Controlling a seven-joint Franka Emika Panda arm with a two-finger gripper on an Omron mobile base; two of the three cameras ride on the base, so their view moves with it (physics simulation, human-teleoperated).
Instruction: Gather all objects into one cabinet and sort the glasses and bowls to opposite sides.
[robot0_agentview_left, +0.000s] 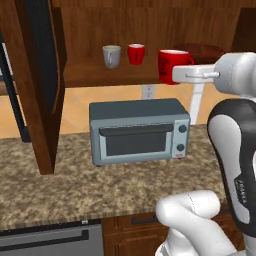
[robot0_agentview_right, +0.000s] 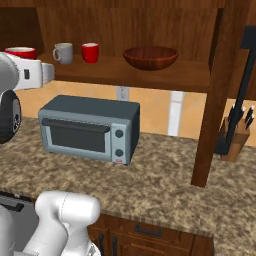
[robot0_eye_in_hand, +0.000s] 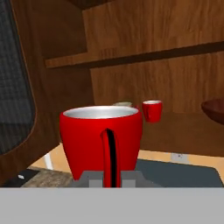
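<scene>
Between the closed fingers of the gripper sits a glossy red cup, held by its handle, white inside, near the cabinet shelf.

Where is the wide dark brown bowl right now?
The wide dark brown bowl sits on the wooden cabinet shelf, right of the small red cup and grey cup.

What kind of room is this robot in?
It looks like a kitchen. A grey toaster oven sits on a speckled stone counter, a knife block stands by the wall, and cups and a brown bowl rest on a wooden cabinet shelf.
</scene>
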